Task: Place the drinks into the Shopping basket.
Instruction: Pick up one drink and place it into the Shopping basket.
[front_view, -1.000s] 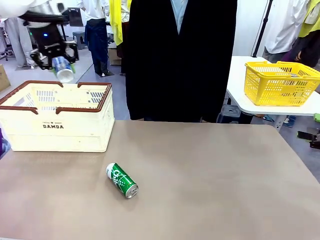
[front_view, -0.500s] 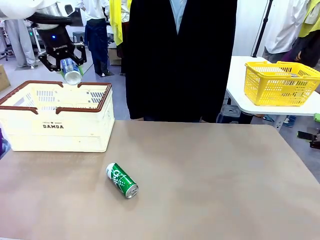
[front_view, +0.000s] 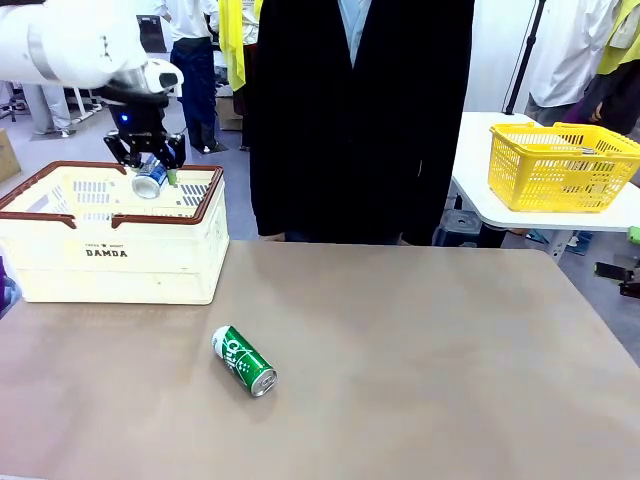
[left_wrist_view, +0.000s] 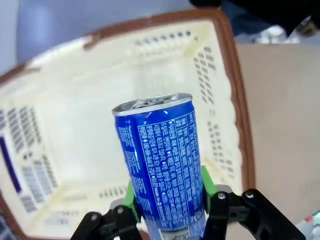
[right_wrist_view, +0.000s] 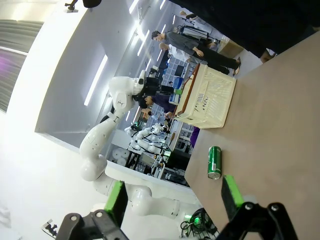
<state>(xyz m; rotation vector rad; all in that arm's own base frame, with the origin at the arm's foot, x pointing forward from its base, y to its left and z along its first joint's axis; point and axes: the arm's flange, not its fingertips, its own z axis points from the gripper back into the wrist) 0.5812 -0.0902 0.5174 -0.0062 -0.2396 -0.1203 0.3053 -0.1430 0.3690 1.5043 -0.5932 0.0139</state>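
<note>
Lower now and swung inward, the left pincer (front_view: 153, 175) is clamped on the blue can (left_wrist_view: 162, 160), tilted end-down right above the open Shopping basket (front_view: 110, 262), seemingly for a clean drop, while the green can (front_view: 243, 361) lies well away on the desk (front_view: 430, 340) and the right pincer (right_wrist_view: 173, 197) waits, jaws apart.

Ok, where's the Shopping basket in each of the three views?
Front: Shopping basket at the left edge, about mid-height.
Left wrist: Shopping basket seen from above, its inside spread behind the blue can, brown rim down the right.
Right wrist: Shopping basket small, upper middle, turned sideways.
Shared landmark: the tan table it stands on, also at the right of both wrist views.
</note>
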